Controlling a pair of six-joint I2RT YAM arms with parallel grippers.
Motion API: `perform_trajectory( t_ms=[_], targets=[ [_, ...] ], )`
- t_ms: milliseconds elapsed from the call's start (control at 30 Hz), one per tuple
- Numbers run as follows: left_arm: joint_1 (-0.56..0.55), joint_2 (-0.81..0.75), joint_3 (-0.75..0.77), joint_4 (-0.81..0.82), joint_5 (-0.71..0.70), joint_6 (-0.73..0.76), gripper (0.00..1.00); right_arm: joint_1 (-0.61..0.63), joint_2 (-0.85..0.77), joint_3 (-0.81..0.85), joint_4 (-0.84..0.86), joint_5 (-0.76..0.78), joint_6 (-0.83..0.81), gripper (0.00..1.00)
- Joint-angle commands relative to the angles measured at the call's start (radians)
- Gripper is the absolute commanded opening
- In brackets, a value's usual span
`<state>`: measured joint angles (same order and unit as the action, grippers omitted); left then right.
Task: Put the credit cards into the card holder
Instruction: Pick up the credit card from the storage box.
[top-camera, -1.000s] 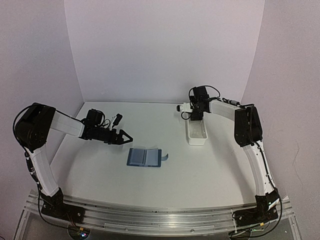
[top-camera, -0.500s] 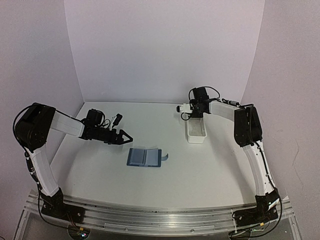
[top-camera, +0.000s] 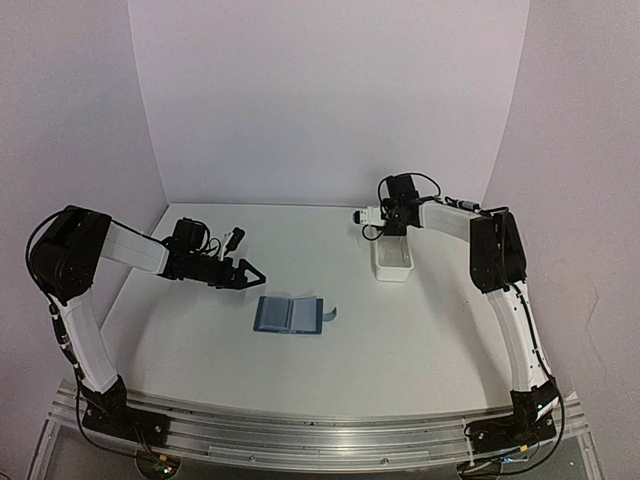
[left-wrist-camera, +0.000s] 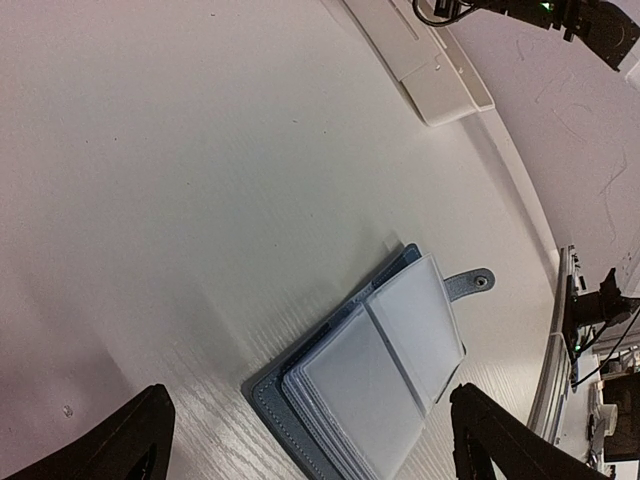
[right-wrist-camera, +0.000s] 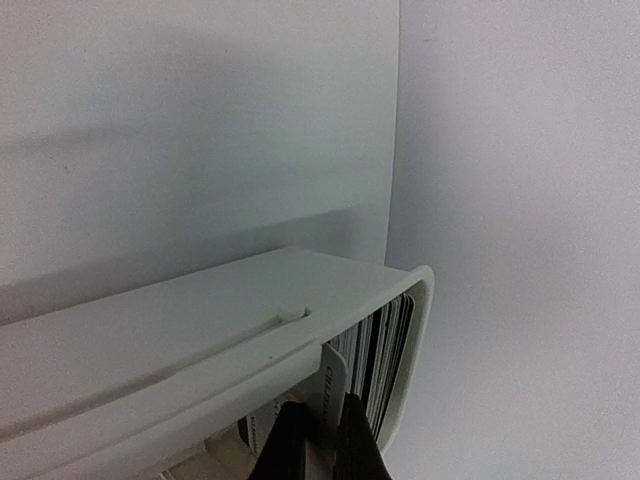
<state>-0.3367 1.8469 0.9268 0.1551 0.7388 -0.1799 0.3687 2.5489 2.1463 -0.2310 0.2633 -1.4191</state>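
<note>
The card holder (top-camera: 290, 314) lies open on the table, a dark-blue cover with pale pocket pages (left-wrist-camera: 370, 385) facing up and a snap tab at its right. My left gripper (top-camera: 255, 280) hovers just left of it, open; in the left wrist view the gripper (left-wrist-camera: 305, 400) has one finger on each side of the holder, touching nothing. Credit cards (right-wrist-camera: 385, 350) stand on edge in the far end of a long white tray (right-wrist-camera: 150, 340). My right gripper (right-wrist-camera: 322, 410) reaches down into that end and is shut on one white credit card (right-wrist-camera: 333, 385).
The white tray (top-camera: 393, 268) sits at the back right of the table, close to the rear wall (top-camera: 330, 100). The side walls close in on both arms. Bare tabletop (top-camera: 400, 340) lies between the tray and the card holder.
My right gripper has closed on a card in the tray. The tray's near end has drawn a little toward the back. The left arm and the card holder have not moved.
</note>
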Motion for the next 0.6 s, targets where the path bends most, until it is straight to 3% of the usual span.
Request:
perform_trajectory(
  t_ms=[0, 567],
  targets=[
    [0.006, -0.015, 0.004, 0.001, 0.008, 0.006, 0.96, -0.008, -0.081, -0.012, -0.032, 0.004, 0.019, 0.02],
    [0.007, -0.02, 0.001, 0.007, 0.024, -0.003, 0.96, -0.008, -0.148, 0.033, -0.179, -0.077, 0.082, 0.0]
  ],
)
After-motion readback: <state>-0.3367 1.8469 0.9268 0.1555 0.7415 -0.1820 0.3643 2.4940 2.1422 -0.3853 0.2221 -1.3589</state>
